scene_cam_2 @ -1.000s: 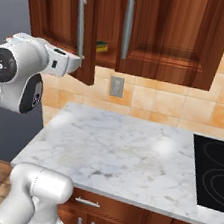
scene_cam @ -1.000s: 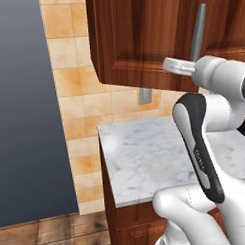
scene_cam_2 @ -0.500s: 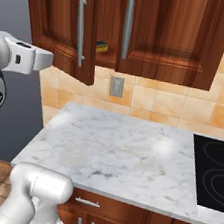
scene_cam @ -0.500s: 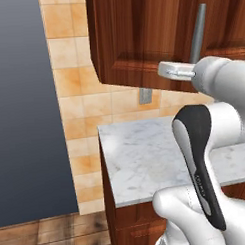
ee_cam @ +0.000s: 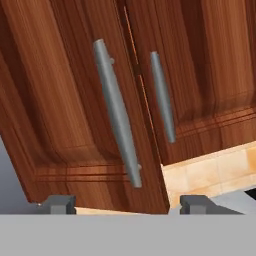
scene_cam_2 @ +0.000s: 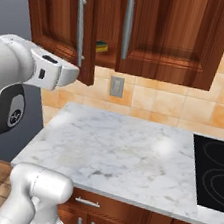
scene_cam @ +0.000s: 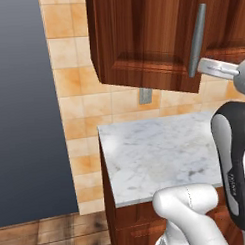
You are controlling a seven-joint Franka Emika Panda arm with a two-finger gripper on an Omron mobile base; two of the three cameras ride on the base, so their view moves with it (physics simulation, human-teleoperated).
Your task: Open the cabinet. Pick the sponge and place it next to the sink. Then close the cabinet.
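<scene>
cabinet point(scene_cam_2: 160, 35): left door ajar, its handle point(ee_cam: 117, 112) just beyond fingers point(ee_cam: 59, 204)
fingers: wide, holding nothing
sponge point(scene_cam_2: 101, 46): on the shelf inside

Reddish-brown cabinet point(scene_cam_2: 160, 35) with grey handles point(ee_cam: 117, 112); yellow, green-topped sponge point(scene_cam_2: 101, 47); white grey-veined marble counter point(scene_cam_2: 123, 153); orange tiles point(scene_cam: 76, 103).

We see a kitchen: a dark wooden wall cabinet point(scene_cam_2: 145, 33) with bar handles, a white marble counter point(scene_cam_2: 128, 151), a black stovetop point(scene_cam_2: 216, 171) and orange wall tiles point(scene_cam: 78, 101) behind.
</scene>
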